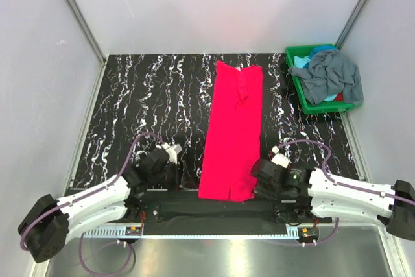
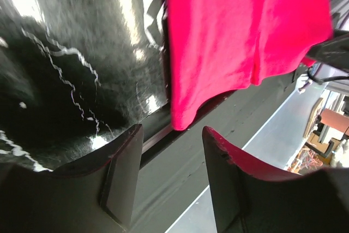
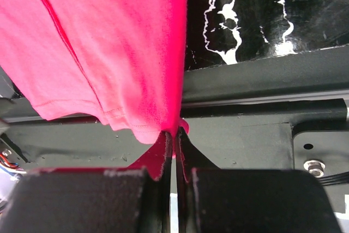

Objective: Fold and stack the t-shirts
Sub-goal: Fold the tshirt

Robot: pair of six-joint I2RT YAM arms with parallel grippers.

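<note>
A magenta t-shirt [image 1: 232,128] lies folded into a long strip down the middle of the black marbled table, its near hem hanging over the front edge. My right gripper [image 3: 174,133] is shut on that hem's right corner [image 3: 163,118]. My left gripper [image 2: 170,135] is open with nothing between its fingers, just left of the hem's other corner [image 2: 182,115] and apart from it. A slate grey-blue t-shirt [image 1: 334,74] is heaped in the green bin, with a light teal-blue one [image 1: 302,62] showing beneath it.
The green bin [image 1: 303,97] stands at the table's back right corner. A dark rail [image 1: 214,207] runs along the near table edge between the arm bases. Grey walls close in the left, back and right sides.
</note>
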